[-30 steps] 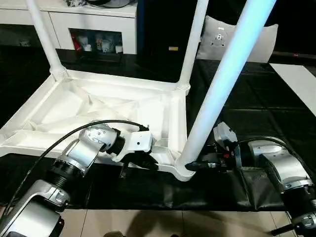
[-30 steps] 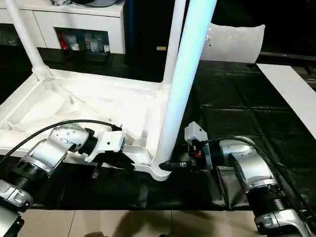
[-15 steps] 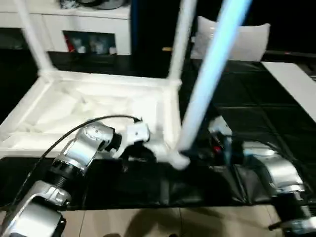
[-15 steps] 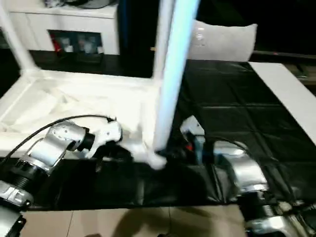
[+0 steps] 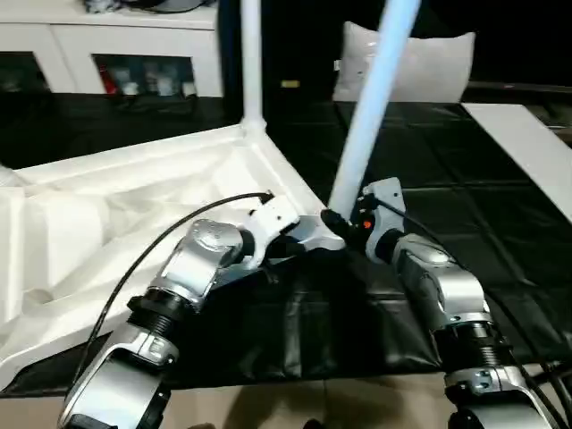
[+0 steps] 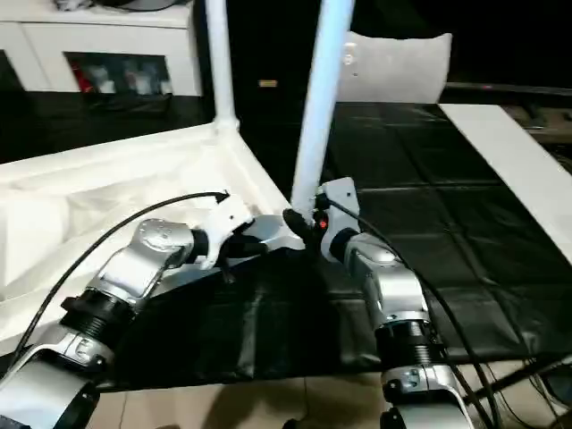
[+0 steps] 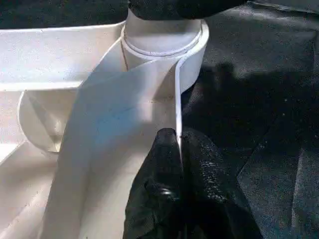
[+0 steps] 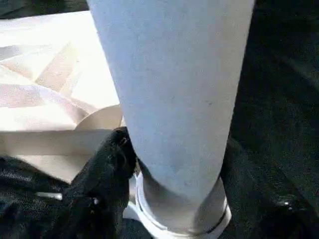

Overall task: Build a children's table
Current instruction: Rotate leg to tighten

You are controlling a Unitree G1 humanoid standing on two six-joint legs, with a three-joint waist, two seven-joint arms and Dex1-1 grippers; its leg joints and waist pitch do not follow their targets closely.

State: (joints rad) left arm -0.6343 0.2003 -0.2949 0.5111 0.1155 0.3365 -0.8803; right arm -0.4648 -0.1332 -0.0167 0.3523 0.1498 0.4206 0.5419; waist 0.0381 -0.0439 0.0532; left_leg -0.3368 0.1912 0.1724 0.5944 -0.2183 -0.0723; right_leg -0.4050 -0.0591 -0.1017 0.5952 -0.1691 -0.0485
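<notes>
The children's table lies upside down on a black mat, its ribbed white top skewed with one corner toward me. One white leg stands in the far corner socket. Another leg rises from the near corner socket. My left gripper is shut on the thin rim wall of the top beside that socket, with its black fingers pinching the wall. My right gripper is shut round the base of the near leg; one black finger lies against it.
A white cabinet with glass doors stands along the back. A white panel leans behind the near leg, and a white board lies at the right. The black mat ends at pale floor tiles close to me.
The table top has swung round, bringing its near corner up and closer to the middle. Both grippers have gone with that corner. The view itself has also shifted.
</notes>
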